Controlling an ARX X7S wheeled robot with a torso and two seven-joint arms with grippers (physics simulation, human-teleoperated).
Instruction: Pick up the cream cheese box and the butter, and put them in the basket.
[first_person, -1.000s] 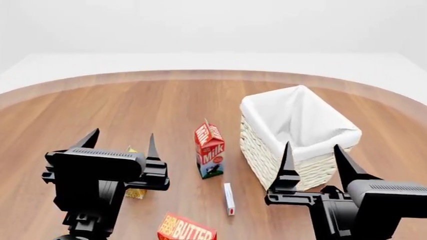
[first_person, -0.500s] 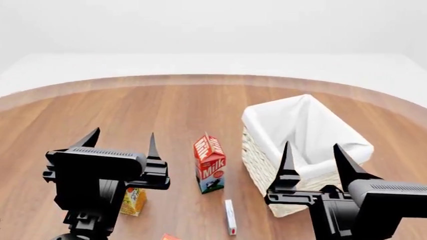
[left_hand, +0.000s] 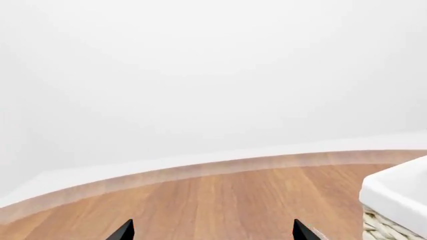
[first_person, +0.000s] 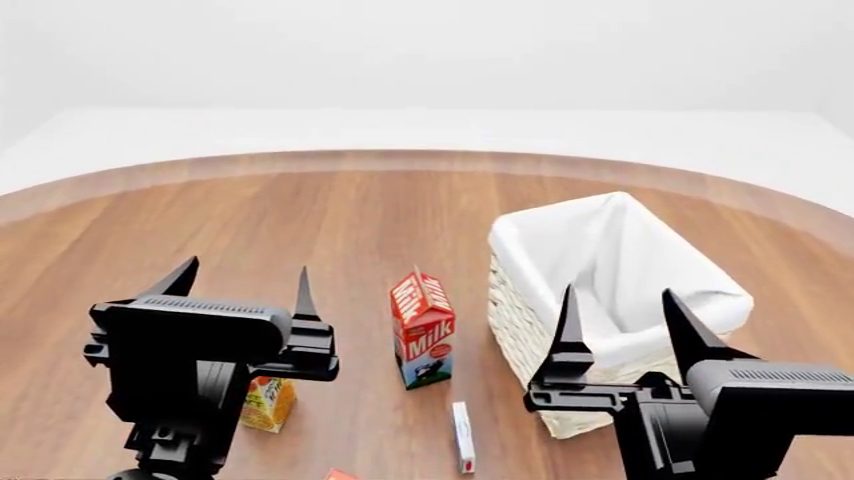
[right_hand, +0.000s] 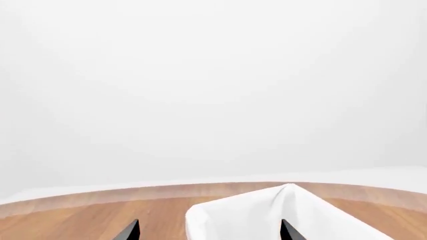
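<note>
The slim white cream cheese box (first_person: 462, 437) lies flat on the wooden table in the head view, just in front of the milk carton. Of the butter (first_person: 336, 475), only a red corner shows at the bottom edge. At the right stands the white wicker basket (first_person: 614, 290) with its cloth liner; the liner (right_hand: 280, 215) also shows in the right wrist view, and a corner of the basket (left_hand: 400, 195) in the left wrist view. My left gripper (first_person: 244, 275) (left_hand: 212, 231) is open and empty, raised above the table at the left. My right gripper (first_person: 618, 300) (right_hand: 209, 231) is open and empty in front of the basket.
A red-and-white milk carton (first_person: 423, 330) stands upright left of the basket. A small orange juice carton (first_person: 268, 402) stands partly behind my left gripper. The round table's curved far edge (first_person: 400, 157) runs across the back, with white floor beyond.
The head view has shifted, so the table's things sit lower and the basket further right. The butter has slid almost out of the bottom edge. Both grippers stay open.
</note>
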